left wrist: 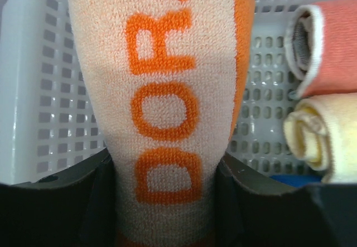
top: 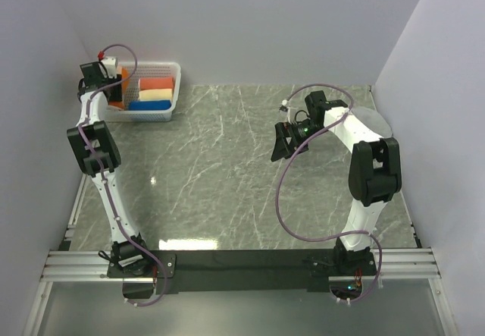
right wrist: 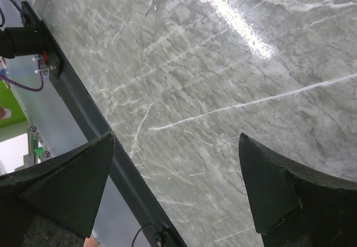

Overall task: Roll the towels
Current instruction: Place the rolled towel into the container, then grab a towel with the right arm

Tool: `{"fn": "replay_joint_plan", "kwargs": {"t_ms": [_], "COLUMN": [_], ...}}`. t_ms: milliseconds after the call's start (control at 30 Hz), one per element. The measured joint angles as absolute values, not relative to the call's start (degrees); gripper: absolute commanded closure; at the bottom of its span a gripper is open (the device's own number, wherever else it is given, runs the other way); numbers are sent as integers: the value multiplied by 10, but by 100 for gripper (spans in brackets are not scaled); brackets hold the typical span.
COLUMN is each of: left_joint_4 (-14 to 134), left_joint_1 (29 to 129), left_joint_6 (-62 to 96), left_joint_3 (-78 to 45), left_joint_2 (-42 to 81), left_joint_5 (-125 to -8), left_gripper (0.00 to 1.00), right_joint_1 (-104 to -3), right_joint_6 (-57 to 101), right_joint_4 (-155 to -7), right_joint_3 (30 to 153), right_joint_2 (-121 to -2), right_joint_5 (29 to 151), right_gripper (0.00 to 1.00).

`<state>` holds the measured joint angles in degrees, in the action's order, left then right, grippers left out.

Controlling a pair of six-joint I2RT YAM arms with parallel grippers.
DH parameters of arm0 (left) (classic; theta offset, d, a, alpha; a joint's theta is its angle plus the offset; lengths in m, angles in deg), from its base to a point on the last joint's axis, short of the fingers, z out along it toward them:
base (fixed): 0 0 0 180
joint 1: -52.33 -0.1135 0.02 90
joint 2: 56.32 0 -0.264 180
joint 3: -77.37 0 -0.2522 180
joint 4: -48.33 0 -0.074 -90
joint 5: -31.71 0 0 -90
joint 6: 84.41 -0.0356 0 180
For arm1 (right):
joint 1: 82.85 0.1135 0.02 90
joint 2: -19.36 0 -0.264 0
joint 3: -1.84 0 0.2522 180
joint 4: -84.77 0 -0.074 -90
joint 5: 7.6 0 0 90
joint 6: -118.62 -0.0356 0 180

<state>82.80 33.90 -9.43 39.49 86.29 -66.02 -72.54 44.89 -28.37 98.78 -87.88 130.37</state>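
We see the left pincer (left wrist: 164, 174) clamped on the orange towel (left wrist: 162, 91), 1 finger pressed against each side of the rolled bundle. The towel's long axis runs straight ahead of the pincer, away from the fingers. Its big orange letters read outward along that axis: D nearest the jaws, then O, R and part of an A. A darker orange band runs down the towel's right side.

Around and beyond the pincer is the white perforated basket (left wrist: 33, 91). To the pincer's right in the basket lie 3 small rolls: a red roll (left wrist: 334, 40) farthest ahead, a cream roll (left wrist: 323, 135) nearer, and a sliver of a blue roll (left wrist: 290, 179) nearest.

The right pincer (right wrist: 175, 185) hangs over the grey marbled surface (right wrist: 223, 80) with its fingers spread wide and nothing between them.
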Motion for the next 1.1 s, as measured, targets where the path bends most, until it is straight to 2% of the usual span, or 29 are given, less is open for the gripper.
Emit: {"fn": "replay_joint_plan", "kwargs": {"t_ms": [100,233,267,333,467,500,533,633,933,1100], "left_joint_4": [824,825,827,827,825,825,825,828,855,856], "left_joint_1": [337,336,336,336,336,336,336,335,336,336], "left_joint_6": [-98,-97,-97,-95,-91,-88,-86,-77,-67,-67], "left_joint_3": [395,395,395,395,395,395,395,397,407,406], "left_joint_2": [869,881,885,889,889,889,889,887,809,701], "left_joint_5": [-655,-655,-655,-654,-655,-656,-658,-667,-694,-729], "left_gripper": [97,69,58,49,40,36,27,16,2,1], "right_joint_1": [-725,-725,-725,-725,-725,-725,-725,-725,-726,-736], "right_joint_6": [449,450,450,451,455,456,456,457,458,456], "right_joint_4": [-283,-283,-283,-283,-280,-279,-278,-276,-258,-261], "right_joint_3": [988,988,988,988,988,988,988,991,1023,1031], "right_joint_2": [-879,-879,-879,-879,-879,-879,-879,-879,-840,-784], "right_joint_5": [1305,1305,1305,1305,1305,1305,1305,1302,1266,1186], "right_gripper": [1,1,1,1,1,1,0,0,0,1]}}
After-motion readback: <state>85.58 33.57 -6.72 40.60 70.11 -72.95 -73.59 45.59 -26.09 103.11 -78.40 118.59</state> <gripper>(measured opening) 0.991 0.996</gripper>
